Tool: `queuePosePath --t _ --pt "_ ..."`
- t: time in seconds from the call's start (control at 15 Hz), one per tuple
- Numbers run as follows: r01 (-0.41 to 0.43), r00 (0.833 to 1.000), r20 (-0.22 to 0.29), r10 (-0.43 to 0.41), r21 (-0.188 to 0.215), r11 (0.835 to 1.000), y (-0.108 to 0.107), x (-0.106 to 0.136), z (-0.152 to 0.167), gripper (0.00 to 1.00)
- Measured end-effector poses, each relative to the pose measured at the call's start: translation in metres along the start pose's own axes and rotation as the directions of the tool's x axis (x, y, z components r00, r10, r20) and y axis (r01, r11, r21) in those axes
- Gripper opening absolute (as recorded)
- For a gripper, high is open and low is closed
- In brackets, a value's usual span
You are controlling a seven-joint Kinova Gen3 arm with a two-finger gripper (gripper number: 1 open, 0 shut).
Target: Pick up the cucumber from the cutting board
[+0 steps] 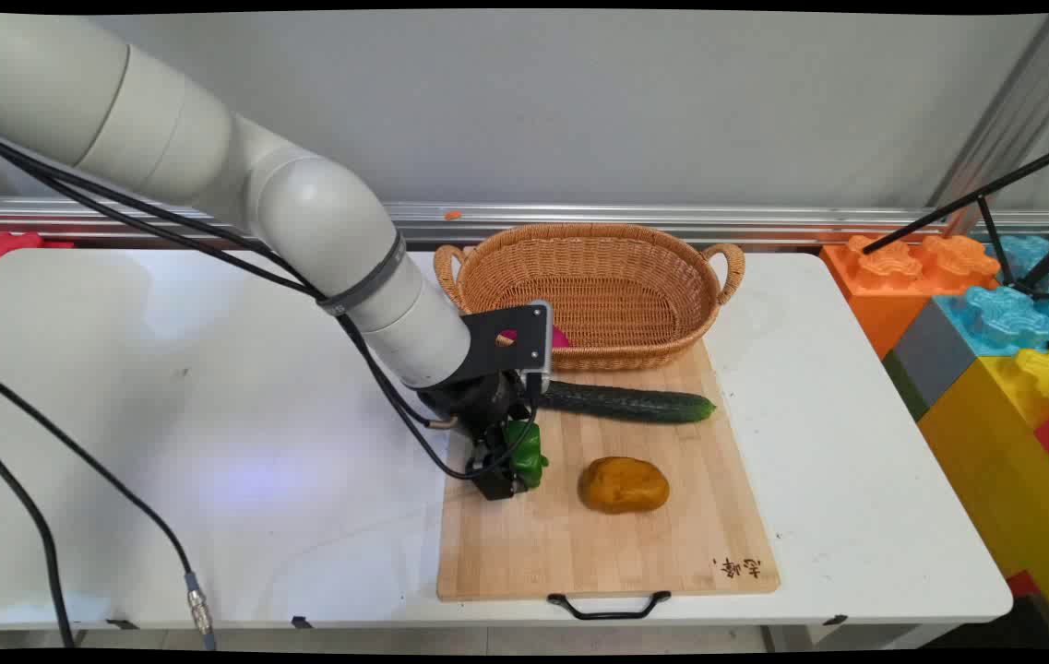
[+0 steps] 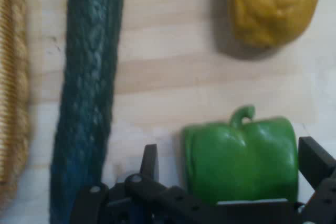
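The gripper [image 2: 233,163] sits low over the cutting board [image 1: 524,544], its fingers [image 2: 150,162] apart and straddling the green pepper [image 2: 241,156], not yet clamped; the cucumber [image 2: 89,98] lies just outside one finger.

The white arm reaches in from the upper left, its forearm sloping down towards the middle of the table, black cables trailing beneath it. The wrist bends so the black gripper [image 1: 507,470] points down, low over the left edge of the chopping board. Its fingers [image 2: 149,162] stand spread wide, one on each side.
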Motion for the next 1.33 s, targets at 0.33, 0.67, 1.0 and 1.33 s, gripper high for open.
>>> queuePosePath --t 0.33,0.67,1.0,1.33 --pt "0.027 0.999 -0.039 -0.027 0.006 1.000 -0.013 0.031 -0.019 1.00" --pt "0.039 0.998 -0.060 -0.037 0.033 0.999 -0.040 0.058 -0.030 1.00" --pt "0.037 0.997 -0.064 -0.035 0.025 0.999 -0.049 0.069 -0.008 1.00" --pt "-0.008 0.997 -0.070 0.009 0.018 1.000 -0.046 0.079 0.019 1.00"
